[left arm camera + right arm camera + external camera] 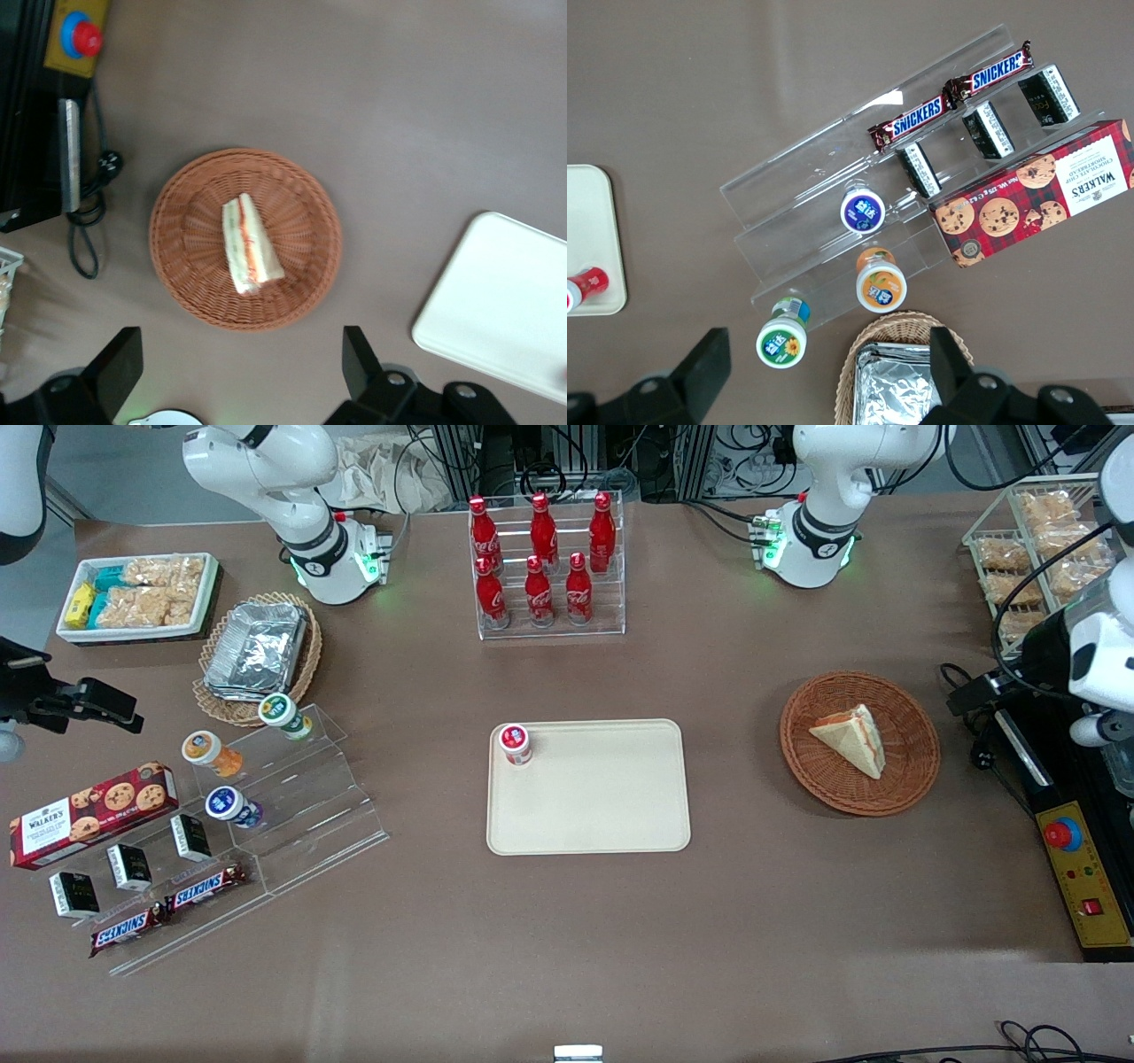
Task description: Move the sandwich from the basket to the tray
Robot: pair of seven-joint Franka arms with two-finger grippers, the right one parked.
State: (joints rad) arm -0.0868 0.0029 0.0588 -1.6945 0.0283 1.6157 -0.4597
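Note:
The sandwich [852, 737], a white bread wedge with orange-red filling along its edge, lies in the round reddish-brown basket [802, 766]. The cream tray [602, 806] lies flat mid-table, toward the parked arm's end from the basket. My left gripper [974, 695] hangs high beside the basket, toward the working arm's end, open and holding nothing. In the left wrist view the sandwich [251, 245] sits in the middle of the basket [190, 292], the gripper [239, 354] is off the basket's rim with its fingers spread wide, and a corner of the tray [505, 310] shows.
A small red-lidded cup [515, 742] stands on the tray's corner. A clear rack of red bottles [545, 567] stands farther from the camera. A yellow emergency-stop box [1085, 868] with cables and a wire rack of snack packets [1036, 549] lie at the working arm's end.

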